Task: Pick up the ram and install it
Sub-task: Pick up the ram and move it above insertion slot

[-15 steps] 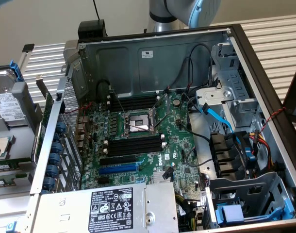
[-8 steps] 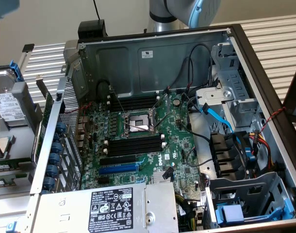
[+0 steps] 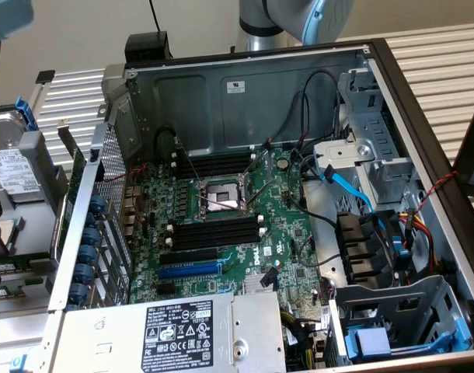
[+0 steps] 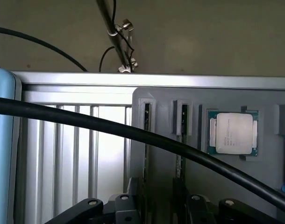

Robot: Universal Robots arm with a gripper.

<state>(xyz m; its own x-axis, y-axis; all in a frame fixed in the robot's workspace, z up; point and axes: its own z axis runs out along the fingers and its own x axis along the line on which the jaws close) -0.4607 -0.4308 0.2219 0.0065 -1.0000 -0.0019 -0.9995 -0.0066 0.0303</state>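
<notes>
Nearest us the jaws stand released, with nothing between them, close to a grey holder [image 4: 165, 114]. The ram [image 4: 146, 116] stands on edge in one narrow slot, a second stick [image 4: 184, 119] in the next (a black cable [image 4: 110, 125] crosses both). Beyond, we see the slatted surface [image 4: 77, 158], its rail [image 4: 156, 80], then a plain floor [image 4: 203, 37].

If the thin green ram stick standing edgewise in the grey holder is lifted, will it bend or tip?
Probably stiff and light: the thin green ram stick looks like a flat board. It stands on its narrow edge in the grey holder, so outside the slot it would likely tip.
</notes>
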